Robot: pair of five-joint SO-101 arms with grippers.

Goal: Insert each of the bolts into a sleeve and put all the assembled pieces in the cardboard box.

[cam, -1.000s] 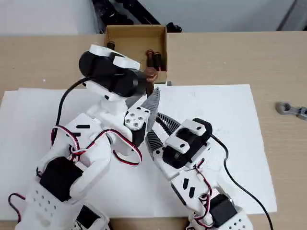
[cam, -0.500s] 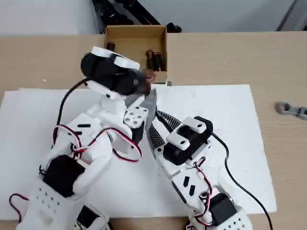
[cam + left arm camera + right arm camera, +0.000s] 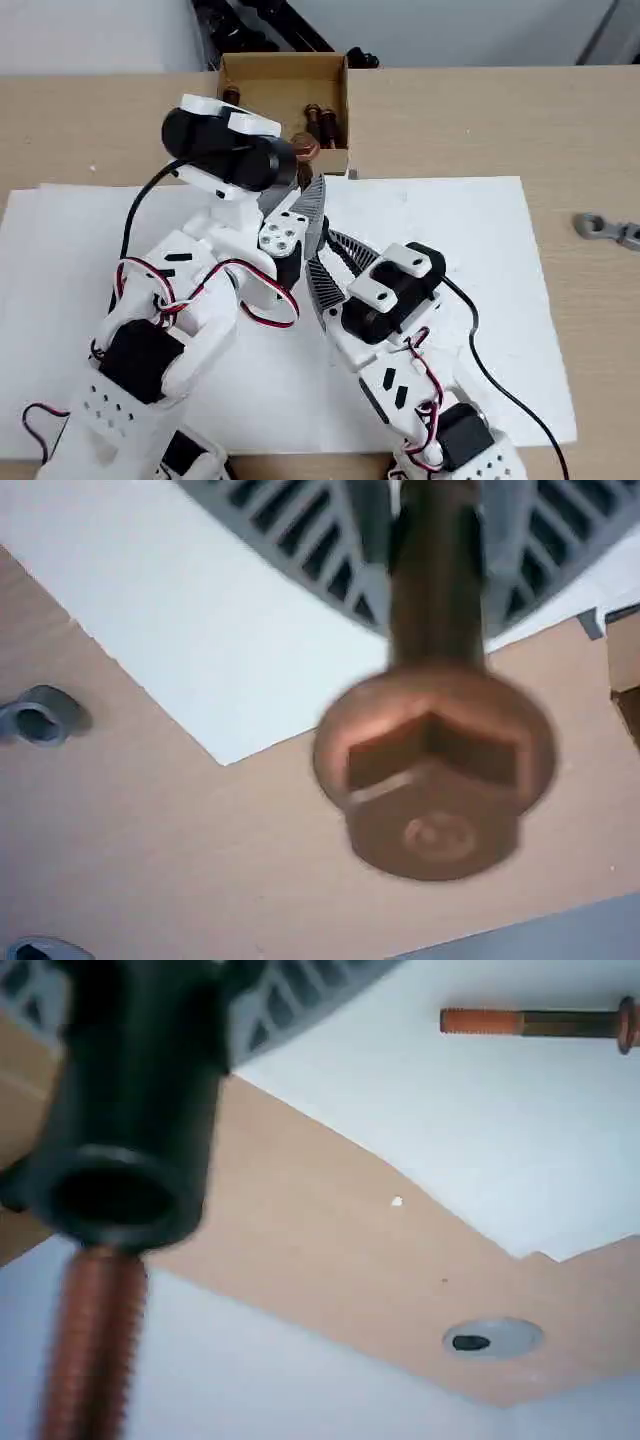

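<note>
- The left gripper [image 3: 435, 560] is clamped on a copper bolt [image 3: 435, 770]. Its grey fingers press on the shaft, and the hex head sticks out past them.
- Seen from above, that head hangs right at the front wall of the cardboard box [image 3: 285, 62], toward its right corner.
- The right gripper [image 3: 140, 1010] is closed tight around a black sleeve [image 3: 125, 1160], whose open mouth is visible.
- A threaded copper end [image 3: 95, 1350] sits just beyond that mouth. Whether the two touch cannot be told.
- The box stands at the back edge of the worktop [image 3: 480, 120]. It holds assembled pieces [image 3: 318, 120] along its right wall.
- A white sheet [image 3: 450, 230] covers the middle of the worktop, and both grippers meet over its back edge.
- A second bolt [image 3: 540, 1022] lies flat on the sheet.
- A grey wrench [image 3: 600, 226] lies near the worktop's right edge, off the sheet.
</note>
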